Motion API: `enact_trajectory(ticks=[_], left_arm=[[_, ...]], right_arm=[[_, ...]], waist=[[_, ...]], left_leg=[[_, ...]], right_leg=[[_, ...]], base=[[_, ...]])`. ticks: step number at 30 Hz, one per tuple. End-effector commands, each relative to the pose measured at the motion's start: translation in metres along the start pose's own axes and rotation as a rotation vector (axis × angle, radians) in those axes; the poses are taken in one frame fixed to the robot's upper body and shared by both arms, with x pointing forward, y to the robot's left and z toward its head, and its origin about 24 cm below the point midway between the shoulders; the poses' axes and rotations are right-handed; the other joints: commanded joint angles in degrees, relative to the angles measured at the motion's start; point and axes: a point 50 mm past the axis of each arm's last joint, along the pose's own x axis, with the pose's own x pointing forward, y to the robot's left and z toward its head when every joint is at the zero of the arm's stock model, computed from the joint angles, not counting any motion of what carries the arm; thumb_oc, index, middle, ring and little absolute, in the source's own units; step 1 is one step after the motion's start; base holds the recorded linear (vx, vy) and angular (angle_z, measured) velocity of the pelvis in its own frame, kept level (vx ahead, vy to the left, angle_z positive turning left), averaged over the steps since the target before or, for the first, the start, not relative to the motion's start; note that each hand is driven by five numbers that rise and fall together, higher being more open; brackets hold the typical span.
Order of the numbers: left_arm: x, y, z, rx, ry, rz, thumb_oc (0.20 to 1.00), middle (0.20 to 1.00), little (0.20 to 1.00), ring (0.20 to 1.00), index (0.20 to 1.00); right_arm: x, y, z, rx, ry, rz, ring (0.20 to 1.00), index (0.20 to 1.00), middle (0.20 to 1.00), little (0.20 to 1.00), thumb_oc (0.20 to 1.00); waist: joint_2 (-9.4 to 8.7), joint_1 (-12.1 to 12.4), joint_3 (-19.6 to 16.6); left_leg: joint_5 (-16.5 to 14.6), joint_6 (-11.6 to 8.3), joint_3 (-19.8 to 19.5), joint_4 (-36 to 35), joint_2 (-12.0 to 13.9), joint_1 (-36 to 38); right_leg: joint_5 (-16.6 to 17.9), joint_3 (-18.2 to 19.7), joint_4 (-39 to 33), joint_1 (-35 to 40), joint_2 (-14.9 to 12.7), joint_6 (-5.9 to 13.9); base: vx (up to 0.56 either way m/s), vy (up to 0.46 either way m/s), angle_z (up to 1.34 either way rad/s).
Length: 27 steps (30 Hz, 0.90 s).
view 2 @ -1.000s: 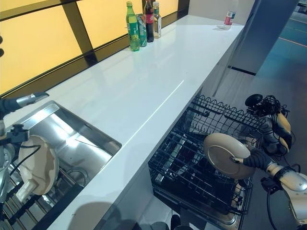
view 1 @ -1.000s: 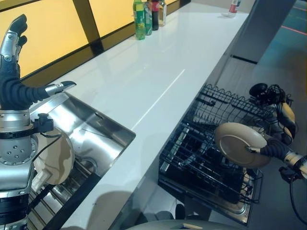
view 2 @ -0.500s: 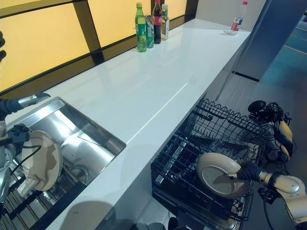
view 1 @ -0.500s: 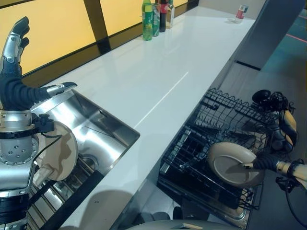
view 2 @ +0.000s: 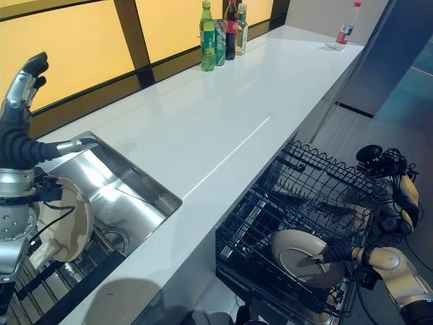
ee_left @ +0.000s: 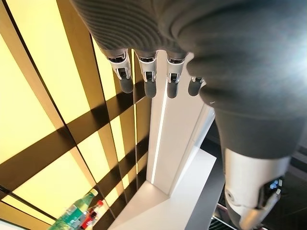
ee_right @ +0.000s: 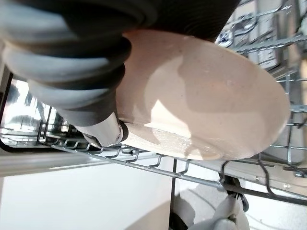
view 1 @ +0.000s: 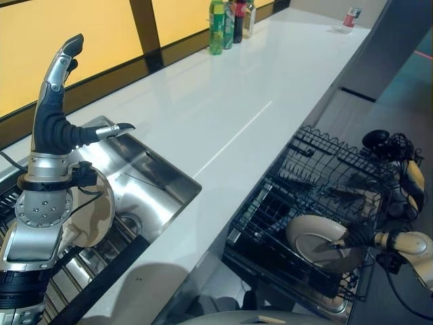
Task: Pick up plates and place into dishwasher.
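A beige plate [view 1: 312, 241] leans low inside the black wire dishwasher rack [view 1: 298, 177], near its front right corner. My right hand [view 1: 358, 235] is shut on the plate's right edge, and the right wrist view shows the thumb [ee_right: 108, 132] pressed against the plate [ee_right: 206, 110] above the rack wires. My left hand [view 1: 55, 116] is raised above the steel sink [view 1: 145, 181], open, with its fingers [ee_left: 146, 73] straight and holding nothing. A second beige plate [view 1: 96, 215] stands on edge in the drying rack at the lower left, partly behind my left forearm.
The long white countertop [view 1: 223, 101] runs from the sink to the far end. Several bottles [view 1: 229, 15] stand against the yellow window, and one small bottle [view 1: 350, 15] stands at the far right end. The pulled-out rack blocks the floor beside the counter.
My right hand has lowered the plate from above the rack down into it. My left hand has stayed almost still. The camera has moved a little.
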Motion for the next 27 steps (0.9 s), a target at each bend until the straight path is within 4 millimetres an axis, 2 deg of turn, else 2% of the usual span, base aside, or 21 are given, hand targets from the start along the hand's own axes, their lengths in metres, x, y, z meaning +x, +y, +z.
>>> enact_trajectory(ticks=[1, 8, 14, 19, 22, 25, 27], left_arm=[[0.017, -0.003, 0.011, 0.037, -0.089, -0.037, 1.000, 1.000, 1.000, 1.000, 1.000], [0.021, -0.009, 0.012, 0.009, -0.092, -0.047, 1.000, 1.000, 1.000, 1.000, 1.000], [0.023, -0.008, 0.013, -0.001, -0.088, -0.048, 1.000, 1.000, 1.000, 1.000, 1.000], [0.025, -0.008, 0.013, -0.006, -0.086, -0.048, 1.000, 1.000, 1.000, 1.000, 1.000], [0.026, -0.008, 0.014, -0.011, -0.090, -0.049, 1.000, 1.000, 1.000, 1.000, 1.000], [0.030, -0.011, 0.017, -0.019, -0.102, -0.047, 1.000, 1.000, 1.000, 1.000, 1.000], [0.033, -0.013, 0.019, -0.027, -0.109, -0.047, 1.000, 1.000, 1.000, 1.000, 1.000]], right_arm=[[0.025, 0.046, -0.008, 0.058, -0.014, 0.258, 0.200, 0.200, 0.200, 0.200, 0.200], [0.047, 0.086, -0.026, 0.169, 0.018, 0.381, 0.200, 0.200, 0.200, 0.200, 0.200], [0.055, 0.102, -0.033, 0.230, 0.031, 0.399, 0.200, 0.200, 0.200, 0.200, 0.200], [0.057, 0.111, -0.039, 0.206, 0.072, 0.401, 0.200, 0.200, 0.200, 0.200, 0.200], [0.061, 0.119, -0.045, 0.142, 0.132, 0.415, 0.200, 0.200, 0.200, 0.200, 0.200], [0.063, 0.128, -0.058, -0.129, 0.294, 0.468, 0.200, 0.200, 0.200, 0.200, 0.200], [0.065, 0.127, -0.058, -0.194, 0.318, 0.486, 0.200, 0.200, 0.200, 0.200, 0.200]], waist=[[-1.48, 0.5, -2.1], [-0.14, 1.3, -1.5], [0.46, 1.6, -1.5], [0.57, 1.7, -1.4], [0.66, 1.9, -1.2], [0.70, 2.3, -0.8], [0.78, 2.7, -0.4]], left_leg=[[1.4, -0.06, -4.2, 4.4, 0.3, -8.6], [1.7, -0.13, -4.9, 4.8, 0.4, -9.0], [1.7, -0.16, -5.3, 4.8, 0.2, -8.8], [1.8, -0.25, -5.3, 4.4, 0.1, -8.5], [1.9, -0.19, -5.4, 4.2, 0.1, -8.5], [1.9, -0.19, -5.4, 4.2, 0.1, -8.7], [2.0, -0.20, -5.6, 3.9, 0.1, -8.7]], right_leg=[[-9.2, -2.9, 7.7, 1.7, -2.5, 1.94], [-9.3, -3.2, 7.6, 1.9, -2.8, 1.80], [-9.3, -3.4, 7.4, 2.5, -3.0, 1.89], [-9.1, -3.4, 6.9, 2.9, -3.1, 2.08], [-9.0, -3.3, 6.6, 3.1, -3.1, 2.14], [-8.8, -3.2, 6.2, 2.9, -3.1, 2.28], [-8.7, -3.3, 5.9, 3.0, -3.1, 2.25]], base=[[0.00, 0.000, 0.00], [0.00, -0.002, 0.04], [0.01, 0.009, 0.05], [0.00, 0.010, 0.07], [-0.01, 0.008, 0.05], [-0.05, 0.002, 0.01], [-0.03, -0.001, 0.00]])
